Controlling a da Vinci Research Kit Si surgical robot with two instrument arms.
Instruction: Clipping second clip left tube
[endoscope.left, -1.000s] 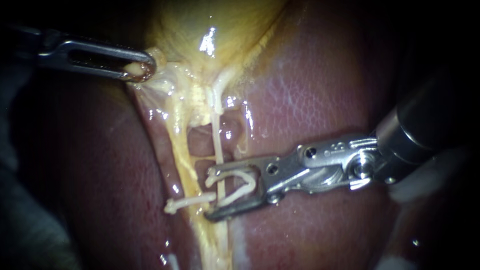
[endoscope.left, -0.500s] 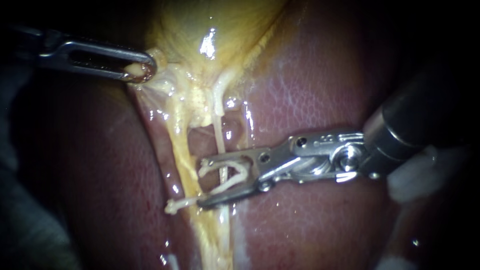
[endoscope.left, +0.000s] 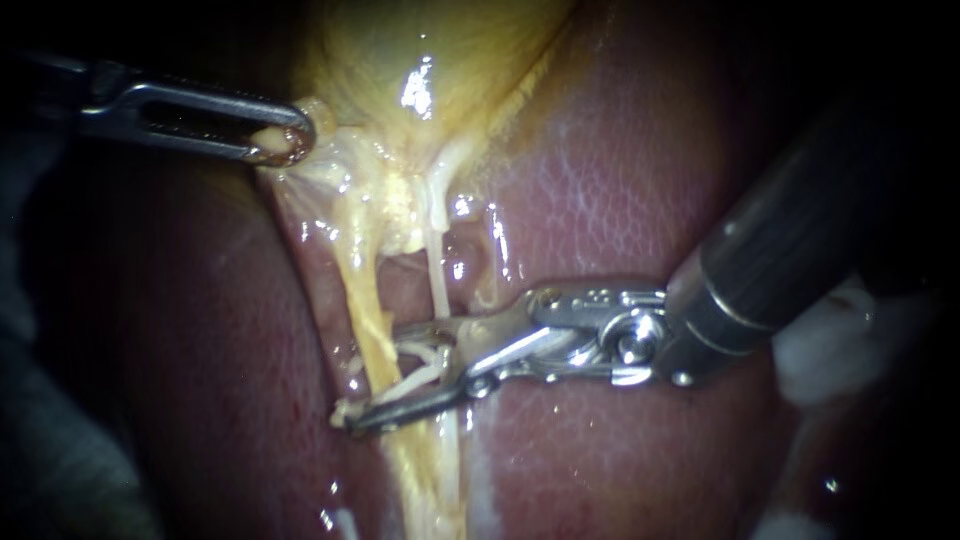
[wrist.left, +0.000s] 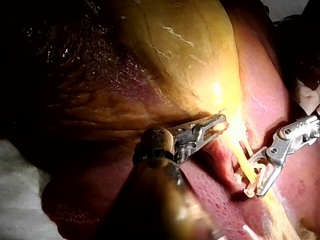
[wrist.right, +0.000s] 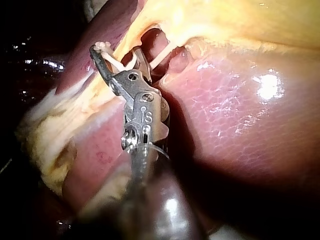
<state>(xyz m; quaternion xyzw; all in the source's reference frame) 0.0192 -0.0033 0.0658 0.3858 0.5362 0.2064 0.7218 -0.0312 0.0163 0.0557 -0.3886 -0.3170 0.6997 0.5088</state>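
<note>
White and spread in a V, the new clip sits in the end effector of my right instrument. One jaw presses on each of its legs, so the end effector is gripping the clip, with a gap showing between the jaws. The jaws reach across from the right, past the thin pale right tube, and straddle the thicker yellow left tube. The upper jaw lies behind the tube and the lower jaw slants across its front. The right wrist view agrees, showing yellow tissue running through the gap with the clip's legs on either side.

Just beside the tip of the lower jaw, a small white nub shows at the far side of the left tube. I take it for the end of a clip already on that tube, though most of it is hidden under the jaw.

My left instrument's end effector is closed on a fold of the gallbladder at its narrow end. It holds the fold out toward the left, so both tubes stand taut over the liver.

By my reckoning the approach is done, since the clip is brought around the right target. What is left is the squeeze that locks it, then opening and backing off. How much room lies between this clip and the nub I cannot tell, because the jaw covers that stretch.
</note>
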